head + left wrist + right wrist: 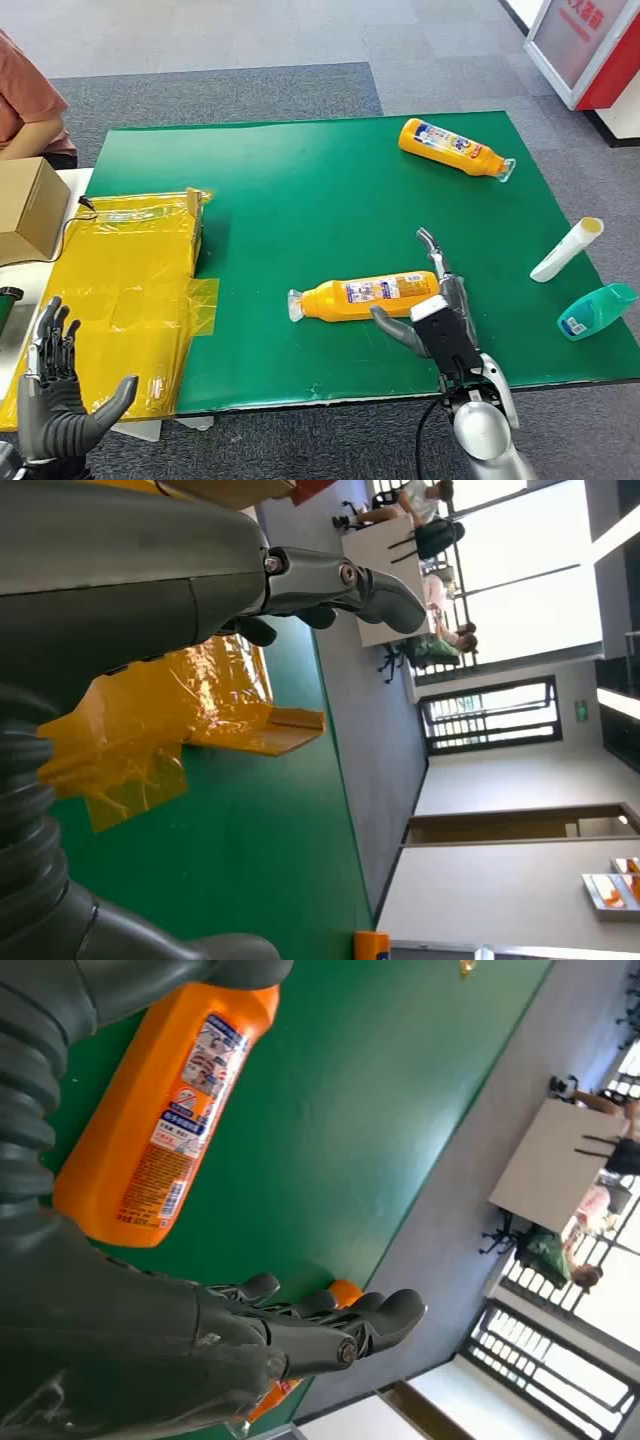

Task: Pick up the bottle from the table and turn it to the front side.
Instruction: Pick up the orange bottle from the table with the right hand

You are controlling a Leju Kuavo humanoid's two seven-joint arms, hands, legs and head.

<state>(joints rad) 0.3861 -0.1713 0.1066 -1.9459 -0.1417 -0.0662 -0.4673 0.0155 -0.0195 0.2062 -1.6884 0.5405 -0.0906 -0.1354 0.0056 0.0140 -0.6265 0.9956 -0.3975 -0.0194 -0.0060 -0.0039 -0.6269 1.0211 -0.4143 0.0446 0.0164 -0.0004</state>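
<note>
Right hand beside the orange bottle

The orange bottle [364, 294] lies on its side in the middle of the green counter [317, 200]. The right hand [434, 318] sits just by its flat end, fingers spread apart and holding nothing (thumb reaching along the bottle's near side). The left hand [56, 385] is up near the yellow bag [136, 290], open too.

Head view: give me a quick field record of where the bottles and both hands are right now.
near bottle: orange bottle lying on its side on the green mat, cap toward the robot's left
right hand: right hand open beside the near bottle's base, not gripping it
left hand: left hand open, raised off the mat's near left corner, holding nothing
far bottle: second orange bottle lying at the far right
other items: white tube, teal bottle, yellow plastic bag
</note>
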